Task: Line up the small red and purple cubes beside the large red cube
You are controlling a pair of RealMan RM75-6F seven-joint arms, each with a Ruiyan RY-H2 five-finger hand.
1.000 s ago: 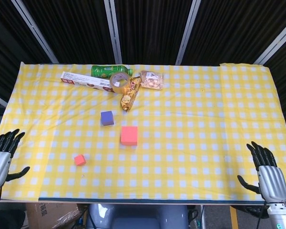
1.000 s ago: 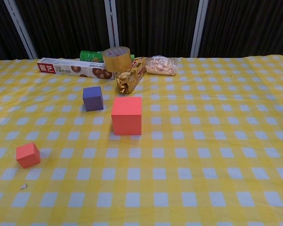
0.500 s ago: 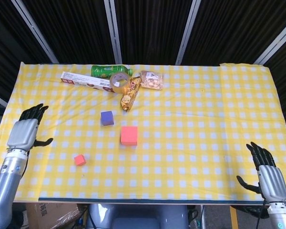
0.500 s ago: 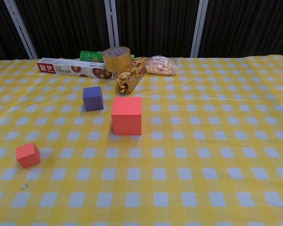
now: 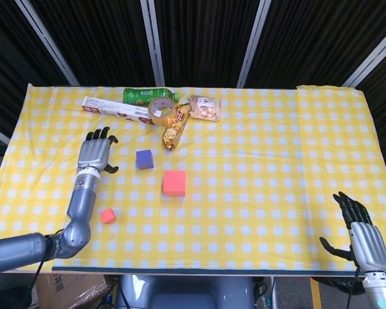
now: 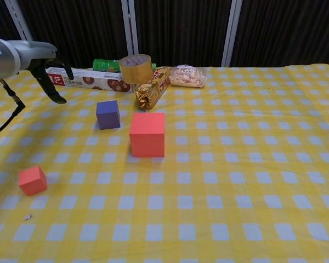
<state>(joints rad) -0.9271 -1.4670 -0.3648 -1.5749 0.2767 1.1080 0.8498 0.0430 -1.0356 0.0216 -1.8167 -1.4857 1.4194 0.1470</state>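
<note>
Nearest me, my right hand (image 5: 365, 241) sits at the table's front right corner, fingers spread, holding nothing. Further in, the small red cube (image 5: 107, 215) lies alone near the front left of the checkered cloth (image 5: 276, 161). Beyond it stands the large red cube (image 5: 174, 183), with the purple cube (image 5: 144, 159) just behind and left. My left hand (image 5: 95, 153) hovers beside the purple cube, fingers apart, empty. Farthest back lie a tape roll (image 5: 162, 109), a green bottle (image 5: 138, 95) and snack packets (image 5: 204, 107).

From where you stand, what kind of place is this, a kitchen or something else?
Probably a robot test bench, not a kitchen: a table in yellow checked cloth, dark curtains behind, foam-like cubes such as the large red cube, and a robotic left hand above the table.
</note>
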